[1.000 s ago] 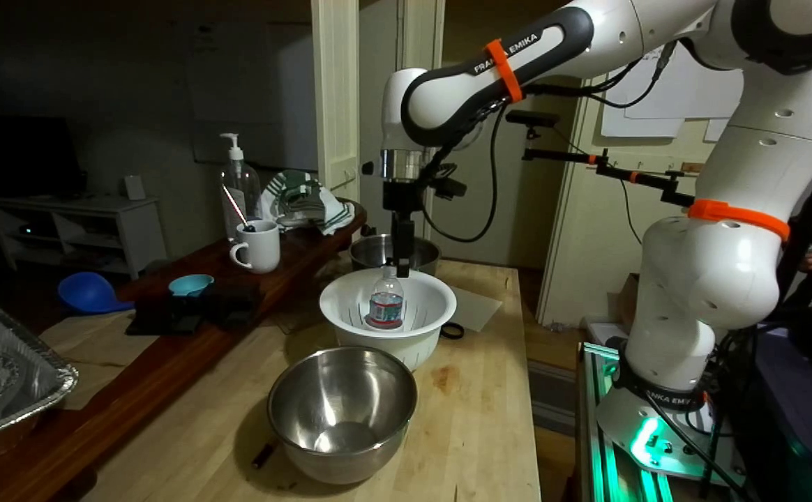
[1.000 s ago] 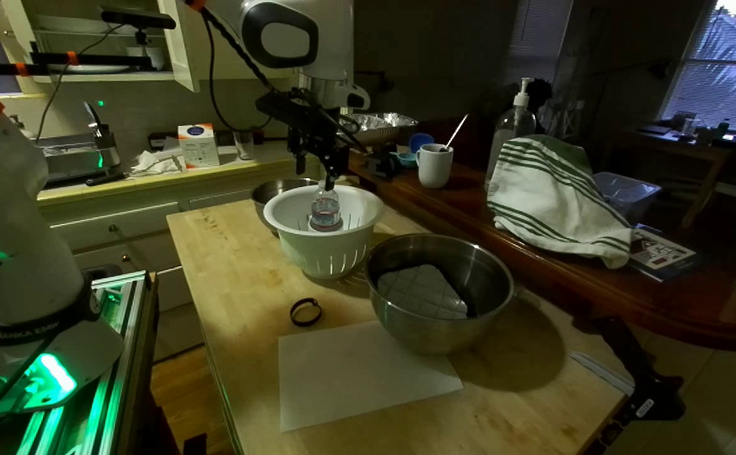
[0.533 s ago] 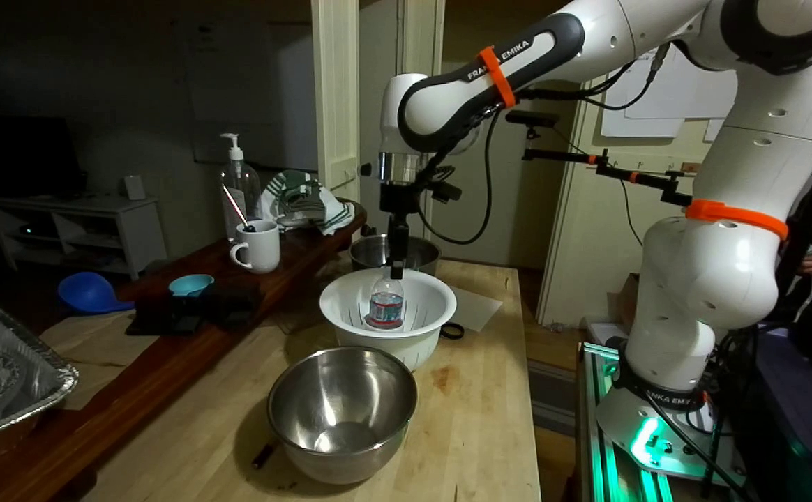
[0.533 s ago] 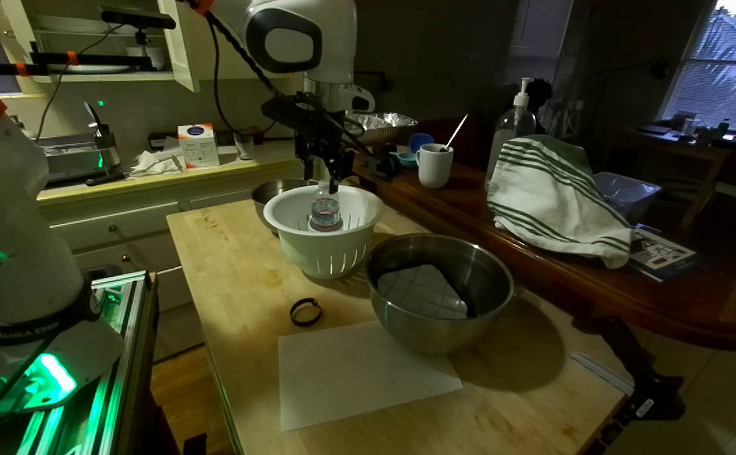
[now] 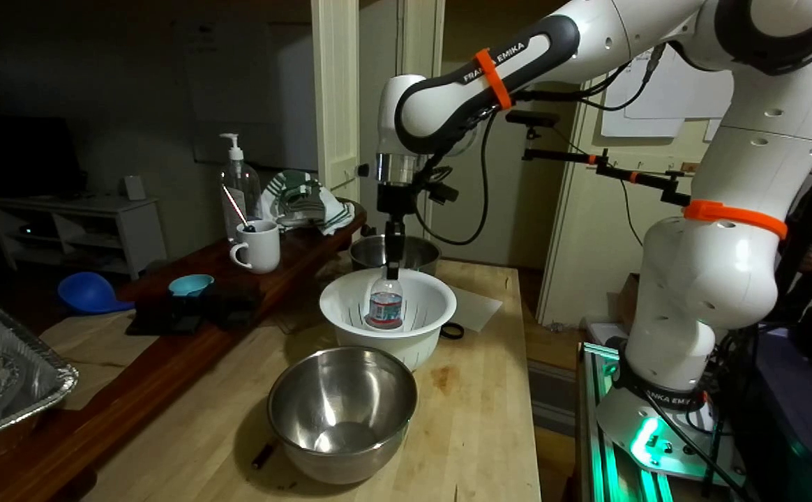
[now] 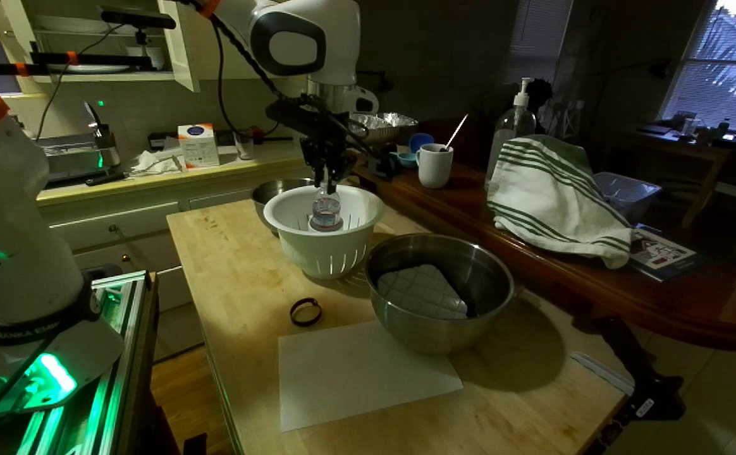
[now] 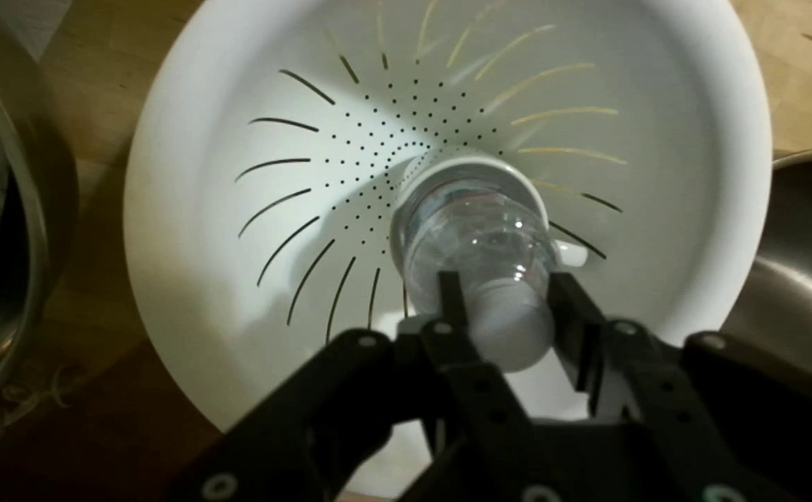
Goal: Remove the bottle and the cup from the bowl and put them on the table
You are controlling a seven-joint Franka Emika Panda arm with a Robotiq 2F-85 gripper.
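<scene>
Bottle upright; arm arched above, pincer pointing down, closing around its cap.

I can't see the bottle's base in the cup; an exterior view crops the worktop's near edge.

"FRAN… EMIKA" txt on arm

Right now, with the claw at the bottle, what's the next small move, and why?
I'd probably squeeze the claw gently onto the bottle before any lift. In the wrist view its fingers flank the cap, but I can't confirm firm contact. The bottle sits inside the cup, so a loose pull could tip both.
</scene>
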